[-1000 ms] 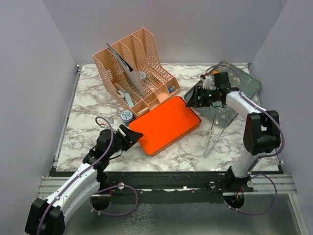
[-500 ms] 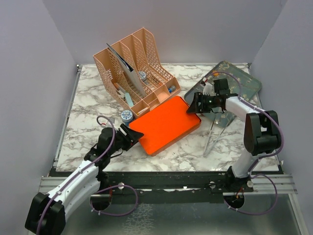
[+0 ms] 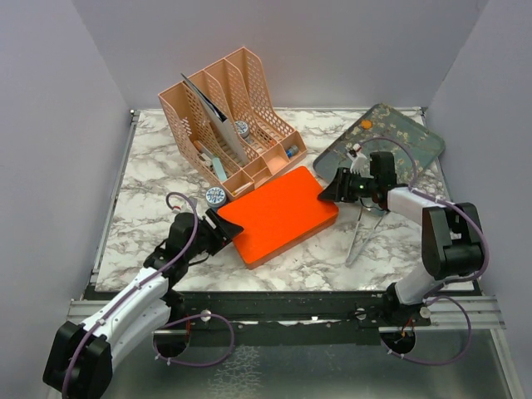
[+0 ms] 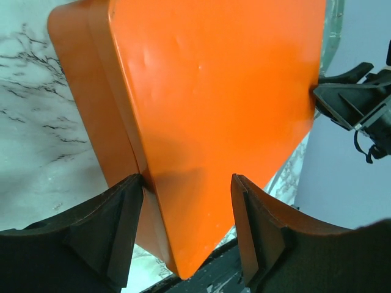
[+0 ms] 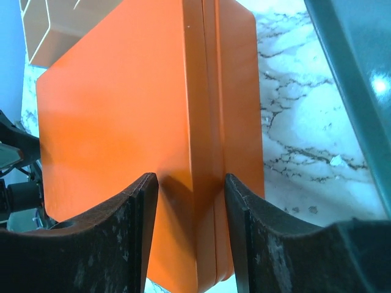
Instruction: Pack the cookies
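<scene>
At centre, left gripper [image 3: 223, 229] and right gripper [image 3: 327, 193] clamp the closed orange box [image 3: 278, 212]; one cookie [image 3: 366, 125] lies unpacked, far right.

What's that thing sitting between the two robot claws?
An orange case; the top view shows the left gripper and right gripper at its opposite ends.

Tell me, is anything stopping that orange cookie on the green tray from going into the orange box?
Yes: the orange box is shut, its lid down. The cookie lies apart on the green tray.
</scene>
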Tool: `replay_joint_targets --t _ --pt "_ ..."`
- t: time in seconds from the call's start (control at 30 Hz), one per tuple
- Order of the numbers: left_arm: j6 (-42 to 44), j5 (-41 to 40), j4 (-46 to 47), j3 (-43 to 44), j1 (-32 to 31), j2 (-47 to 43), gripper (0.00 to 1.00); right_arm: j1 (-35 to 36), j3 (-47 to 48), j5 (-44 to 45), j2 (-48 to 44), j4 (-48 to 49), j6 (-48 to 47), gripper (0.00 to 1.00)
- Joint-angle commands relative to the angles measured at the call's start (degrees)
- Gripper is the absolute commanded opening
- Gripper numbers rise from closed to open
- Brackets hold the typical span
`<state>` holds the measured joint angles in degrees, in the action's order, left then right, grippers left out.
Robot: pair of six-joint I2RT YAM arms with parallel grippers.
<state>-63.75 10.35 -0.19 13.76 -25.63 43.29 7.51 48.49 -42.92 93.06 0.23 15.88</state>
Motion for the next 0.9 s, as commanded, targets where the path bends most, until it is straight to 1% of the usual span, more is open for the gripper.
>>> replay_joint_targets --t 0.0,0.13,0.27,0.43,0.6,0.67,0.73,0.87 --pt "2.7 -0.4 -1.4 2.8 -0.5 -0.5 0.65 3.4 -6.3 -9.2 -3.4 5.8 8.4 0.51" --pt "4.7 -2.9 -4.1 3.1 -0.5 -2.2 0.65 3.4 -10.9 -8.9 -4.8 11.0 11.5 0.46" --pt "7.8 -5.9 -8.2 4.7 -0.5 -3.1 0.65 4.0 -17.1 -9.8 -5.3 21.7 18.4 0.38" --pt "10.2 -8.7 -10.6 5.0 -0.5 -3.7 0.65 6.9 -20.7 -6.1 -4.8 25.2 19.5 0.35" --pt "10.5 -8.9 -11.4 4.5 -0.5 -4.1 0.65 8.1 -24.6 -2.0 -2.7 30.9 21.5 0.30" --pt "10.3 -8.3 -11.8 4.8 -0.5 -4.8 0.65 8.4 -25.2 -1.9 -2.5 32.1 22.1 0.30" --pt "10.3 -8.3 -12.5 5.3 -0.5 -5.6 0.65 9.0 -25.5 -0.8 -3.5 32.2 22.3 0.32" --pt "9.5 -9.3 -14.0 6.4 -0.5 -6.2 0.67 9.5 -25.1 2.2 -7.1 29.5 22.2 0.42"
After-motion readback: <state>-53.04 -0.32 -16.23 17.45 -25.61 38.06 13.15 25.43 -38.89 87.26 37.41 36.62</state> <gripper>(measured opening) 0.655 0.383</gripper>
